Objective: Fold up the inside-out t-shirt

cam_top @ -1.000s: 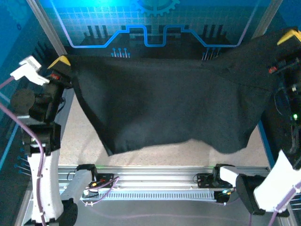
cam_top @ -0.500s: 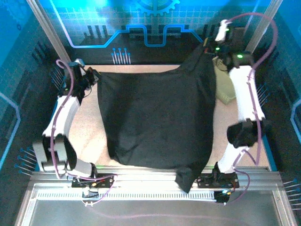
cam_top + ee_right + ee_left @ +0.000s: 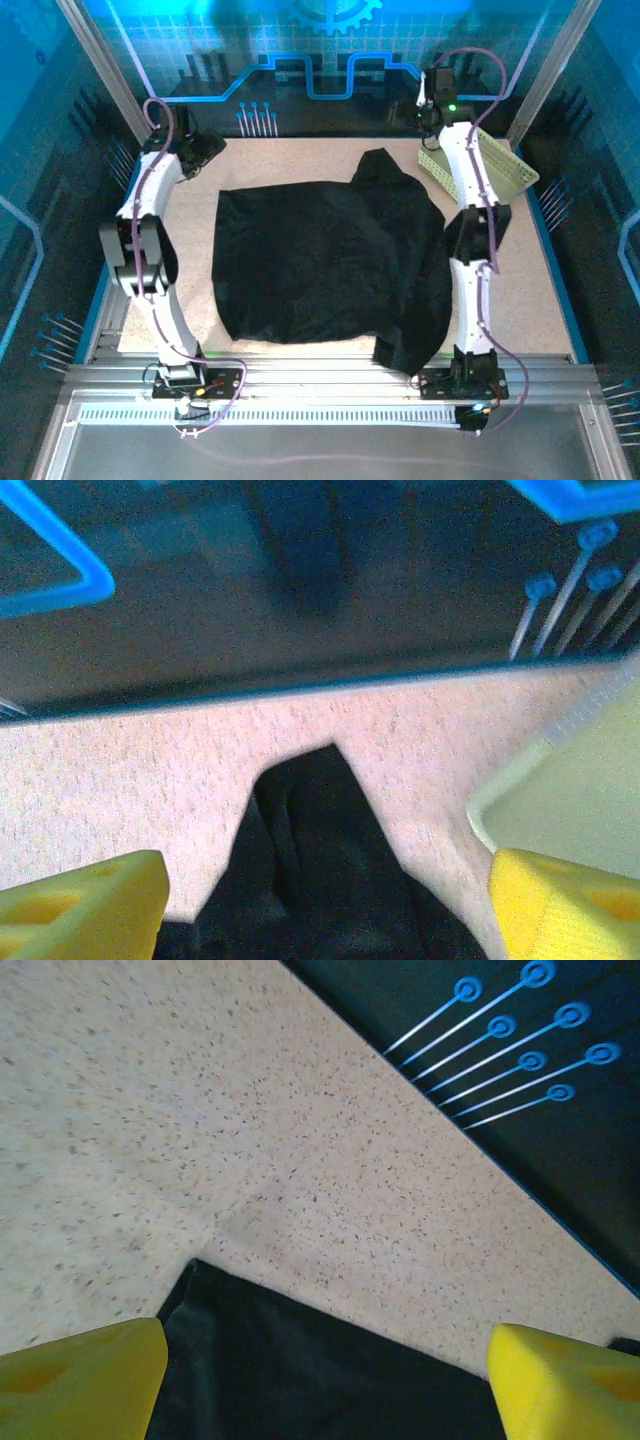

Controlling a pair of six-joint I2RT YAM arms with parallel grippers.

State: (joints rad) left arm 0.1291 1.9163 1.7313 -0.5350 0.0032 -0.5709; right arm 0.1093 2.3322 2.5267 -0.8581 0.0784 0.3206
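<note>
The speckled counter [image 3: 300, 165] carries the black shirt [image 3: 320, 260], which lies spread across its middle and is rumpled rather than flat. The cloth runs from left of centre to just past centre on the right. One narrow peak reaches up toward the far edge, and a bunched corner at the near right goes to the counter's near edge.

The right arm [image 3: 465, 165] rises from its base at the near edge, passes along the shirt's right side and stretches to the far edge. The left arm [image 3: 150, 200] bends up the left edge toward the far-left corner.

A pale lattice basket [image 3: 490, 165] sits in the far-right corner, just beside the right arm and apart from the shirt.

The left gripper [image 3: 205, 150] hangs over the shirt's far-left corner. In the left wrist view its yellow fingers [image 3: 80, 1385] stand wide apart, with bare counter [image 3: 200, 1110] and the corner of the shirt [image 3: 320, 1380] lying below and nothing held.

The right gripper [image 3: 425, 105] is at the far edge above the peak. In the right wrist view it [image 3: 325, 905] also stands wide and holds nothing. The shirt's peak [image 3: 310, 880] lies on the counter [image 3: 120, 770] between its fingers [image 3: 565, 905], with the basket's rim [image 3: 590, 790] off to the right.
</note>
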